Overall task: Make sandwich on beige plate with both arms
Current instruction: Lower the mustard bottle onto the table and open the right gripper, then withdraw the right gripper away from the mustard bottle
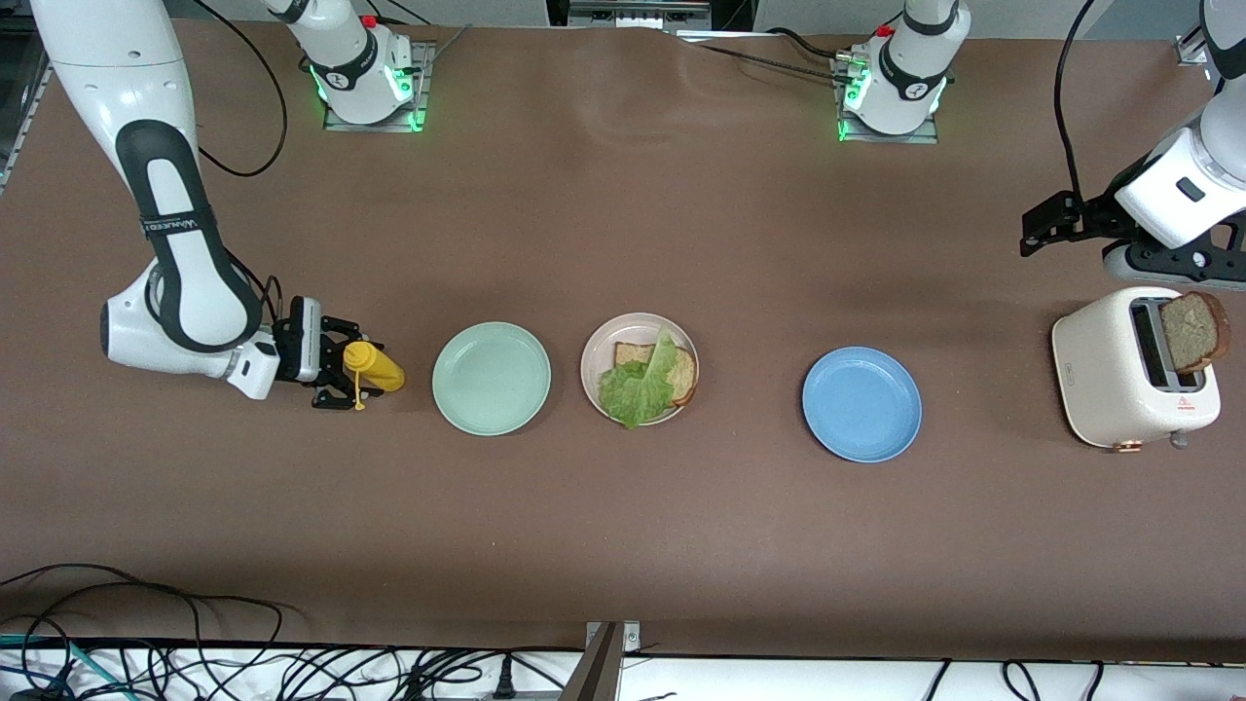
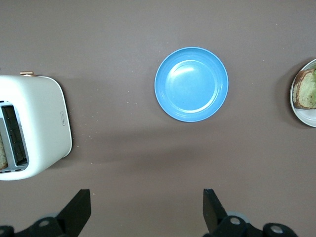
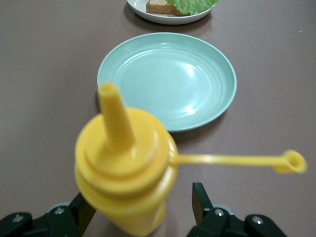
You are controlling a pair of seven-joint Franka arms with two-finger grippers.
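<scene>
The beige plate [image 1: 596, 343] holds a brown toast slice [image 1: 633, 353] with a ruffled green lettuce leaf [image 1: 638, 385] on it. A second toast slice [image 1: 1192, 333] sticks out of the white toaster [image 1: 1110, 380] at the left arm's end of the table. My left gripper [image 1: 1042, 229] hangs open and empty beside the toaster, over bare table [image 2: 145, 197]. My right gripper [image 1: 355, 365] stands open around a yellow squeeze bottle [image 3: 123, 163], with a gap between the bottle and one finger [image 3: 200, 202].
A mint-green plate [image 1: 492, 378] lies between the yellow bottle [image 1: 375, 367] and the beige plate. A blue plate [image 1: 861, 403] lies between the beige plate and the toaster. The bottle's open cap [image 3: 289, 162] hangs out on its strap. Cables run along the table's front edge.
</scene>
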